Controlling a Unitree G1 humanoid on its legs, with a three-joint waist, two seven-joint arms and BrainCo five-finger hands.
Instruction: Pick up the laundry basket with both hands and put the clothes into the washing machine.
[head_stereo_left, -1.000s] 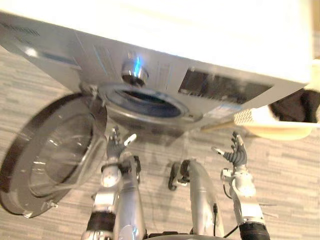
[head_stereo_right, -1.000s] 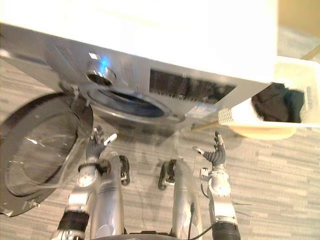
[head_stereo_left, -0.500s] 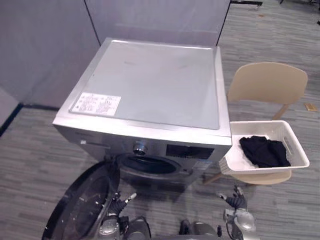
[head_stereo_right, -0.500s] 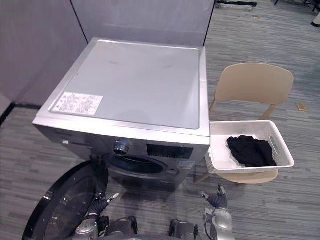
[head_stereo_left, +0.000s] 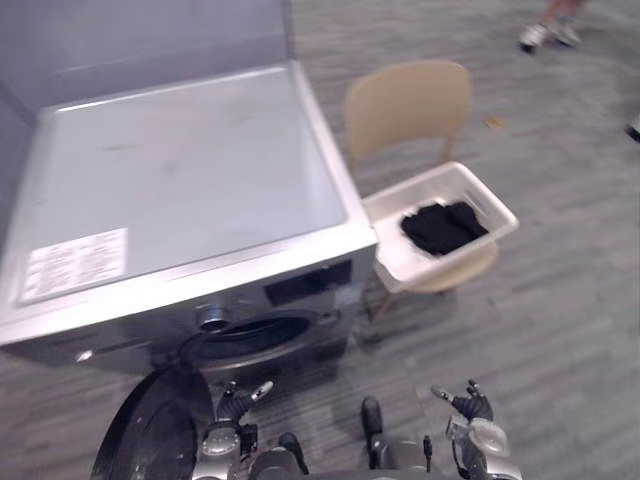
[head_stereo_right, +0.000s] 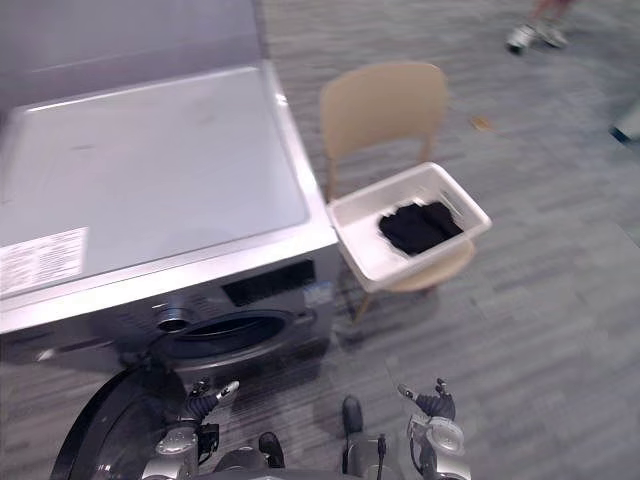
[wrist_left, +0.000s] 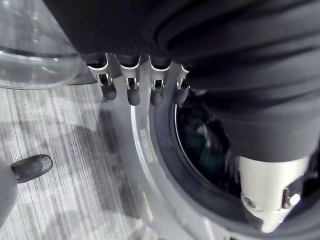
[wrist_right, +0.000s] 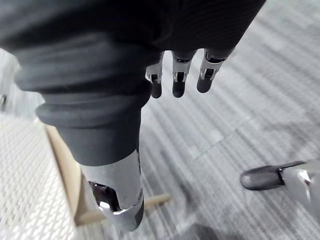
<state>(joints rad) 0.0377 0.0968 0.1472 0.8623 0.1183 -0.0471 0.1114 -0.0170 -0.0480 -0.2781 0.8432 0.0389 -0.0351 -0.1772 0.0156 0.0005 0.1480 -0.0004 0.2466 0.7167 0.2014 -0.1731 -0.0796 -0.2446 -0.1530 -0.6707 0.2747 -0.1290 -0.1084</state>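
Head camera swung right since the last frame, things unmoved: basket (head_stereo_left: 395, 262) of black clothes (head_stereo_left: 443, 226) on chair (head_stereo_left: 408, 100) beside washer (head_stereo_left: 180, 170), door (head_stereo_left: 150, 435) open; left hand (head_stereo_left: 233, 404) and right hand (head_stereo_left: 472, 406) low, fingers spread, empty; step: approach, and the next move probably calls for turning to the basket and reaching both hands to its rim.

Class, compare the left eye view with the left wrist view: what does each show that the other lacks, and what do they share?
Left eye view alone: the white basket of dark clothes on the chair, and the right hand. Left wrist view alone: the dark rubber seal, close up. Shared: the open left hand, the washing machine's opening and its glass door.
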